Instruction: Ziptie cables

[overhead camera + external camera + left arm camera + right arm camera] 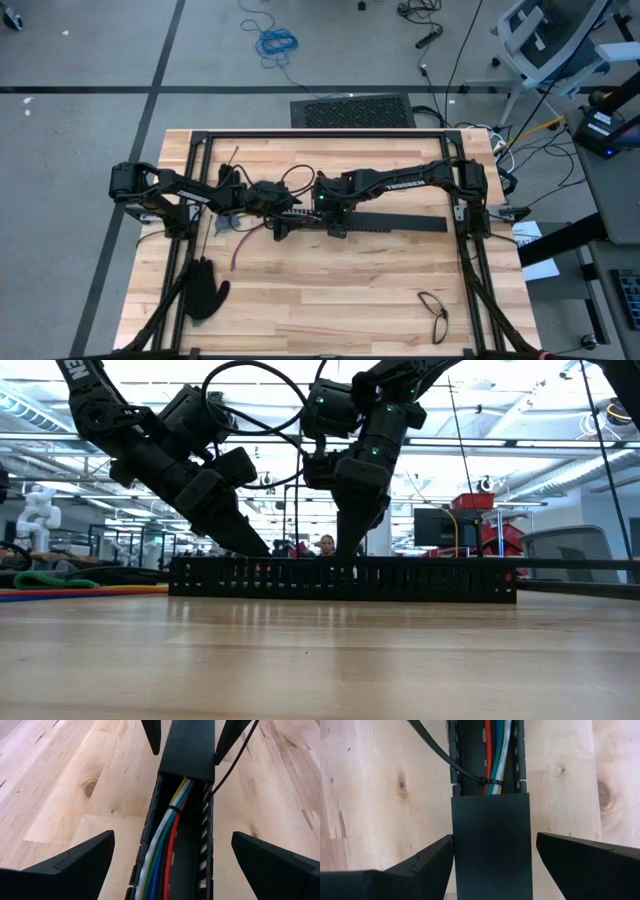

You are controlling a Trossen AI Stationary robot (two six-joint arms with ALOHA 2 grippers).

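the left gripper (165, 865) hangs with its fingers spread wide over the slotted black duct (205, 845), touching nothing. inside that channel lie the cables (162, 845), bound by a ziptie (492, 781) just short of the duct's cover (492, 845). the right gripper (492, 857) straddles the cover, fingers apart.

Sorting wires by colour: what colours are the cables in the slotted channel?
Red, blue, green, white and yellow cables, clearest in the left wrist view.
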